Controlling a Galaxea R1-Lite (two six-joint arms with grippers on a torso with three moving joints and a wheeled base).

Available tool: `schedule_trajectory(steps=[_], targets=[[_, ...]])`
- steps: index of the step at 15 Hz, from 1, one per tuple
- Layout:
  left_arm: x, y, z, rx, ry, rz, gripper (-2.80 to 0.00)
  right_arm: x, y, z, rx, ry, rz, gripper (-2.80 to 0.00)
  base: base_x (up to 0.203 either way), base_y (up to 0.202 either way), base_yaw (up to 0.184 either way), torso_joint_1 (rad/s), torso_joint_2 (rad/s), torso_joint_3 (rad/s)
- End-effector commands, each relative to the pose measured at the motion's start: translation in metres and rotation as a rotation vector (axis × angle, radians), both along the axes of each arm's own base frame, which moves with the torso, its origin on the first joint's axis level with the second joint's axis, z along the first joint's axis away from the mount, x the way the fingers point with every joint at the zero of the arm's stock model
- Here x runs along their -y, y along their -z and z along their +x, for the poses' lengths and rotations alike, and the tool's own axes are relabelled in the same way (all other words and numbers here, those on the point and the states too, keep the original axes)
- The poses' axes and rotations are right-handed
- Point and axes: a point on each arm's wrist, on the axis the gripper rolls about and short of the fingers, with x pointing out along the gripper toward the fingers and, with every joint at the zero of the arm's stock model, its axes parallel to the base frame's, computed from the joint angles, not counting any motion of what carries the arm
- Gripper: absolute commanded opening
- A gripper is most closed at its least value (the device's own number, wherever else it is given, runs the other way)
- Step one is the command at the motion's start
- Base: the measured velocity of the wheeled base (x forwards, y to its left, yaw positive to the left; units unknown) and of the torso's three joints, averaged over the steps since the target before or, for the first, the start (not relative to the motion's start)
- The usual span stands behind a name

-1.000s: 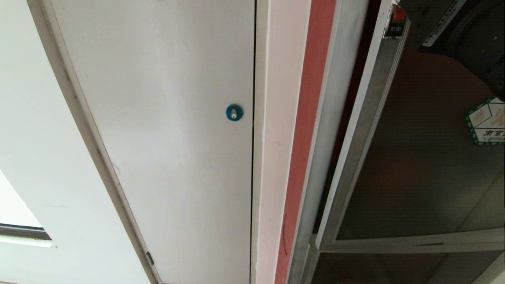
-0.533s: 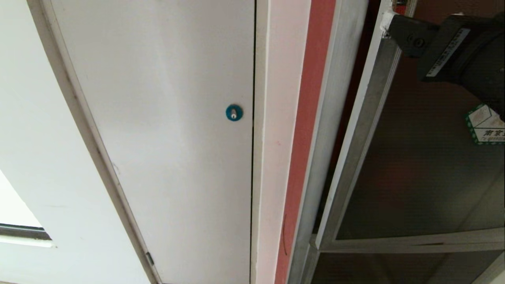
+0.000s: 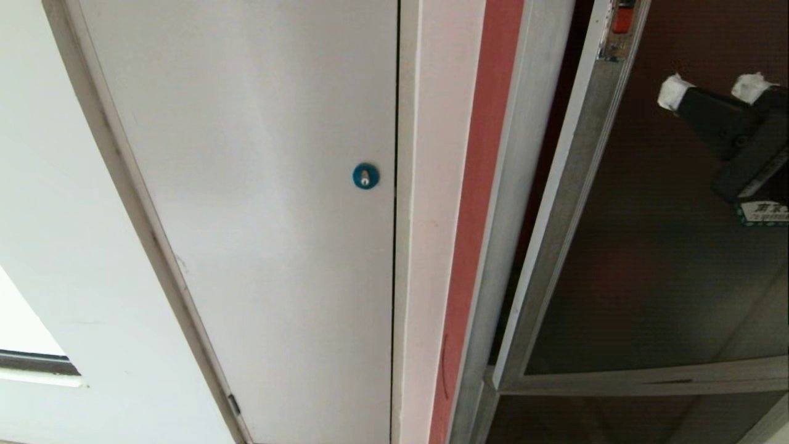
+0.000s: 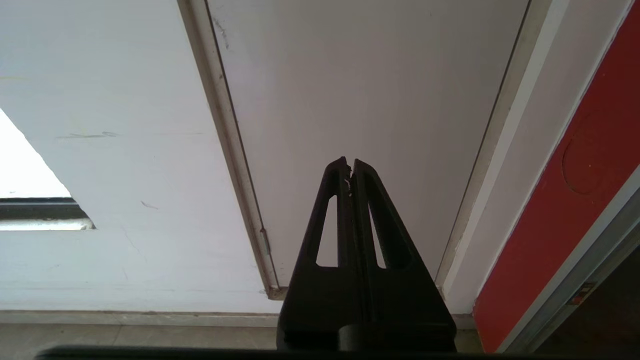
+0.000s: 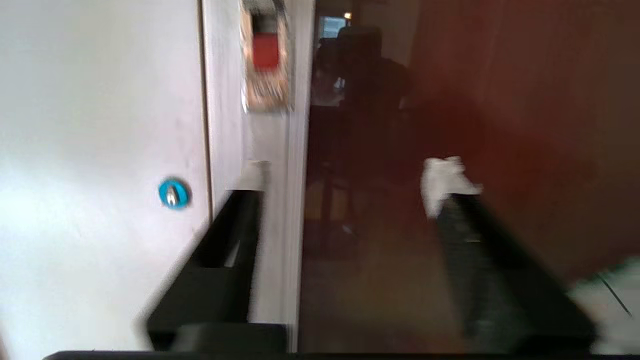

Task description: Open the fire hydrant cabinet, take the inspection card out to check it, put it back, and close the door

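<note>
Hovering spread and empty before the dark glass, the right gripper (image 3: 712, 89) has white-padded fingers (image 3: 672, 92). The door (image 3: 653, 259), ajar, runs its long silver frame edge alongside toward the left; its red latch (image 3: 622, 17) lies beyond the fingertips. The left gripper (image 4: 350, 167), fingers pressed together, idles farther away.

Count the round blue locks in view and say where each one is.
1. The blue lock sits near the right edge of the white panel, left of the door. Others may lie outside the pictures.
</note>
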Motion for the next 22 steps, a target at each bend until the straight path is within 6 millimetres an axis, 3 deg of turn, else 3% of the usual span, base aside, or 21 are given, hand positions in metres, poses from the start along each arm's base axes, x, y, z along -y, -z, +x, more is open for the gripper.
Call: schedule_trajectory(steps=[1,9,15,19,22], targets=[[0.000,0.000,0.000,0.000,0.001,0.000,-2.80,0.011,0.004,-0.012,0.010,0.005,0.002,-2.80,0.000,0.000,0.000,0.000,0.00,0.000],[0.000,0.000,0.000,0.000,-0.001,0.000,-2.80,0.067,0.015,-0.065,0.057,0.079,0.006,-2.80,0.000,0.000,0.000,0.000,0.00,0.000],[0.000,0.000,0.000,0.000,0.000,0.000,-2.80,0.107,0.011,-0.106,0.142,0.330,0.047,-2.80,0.000,0.000,0.000,0.000,0.00,0.000],[0.000,0.000,0.000,0.000,-0.001,0.000,-2.80,0.123,0.005,-0.156,0.221,0.528,0.072,-2.80,0.000,0.000,0.000,0.000,0.00,0.000],[0.000,0.000,0.000,0.000,0.001,0.000,-2.80,0.124,0.004,-0.191,0.252,0.639,0.071,-2.80,0.000,0.000,0.000,0.000,0.00,0.000]])
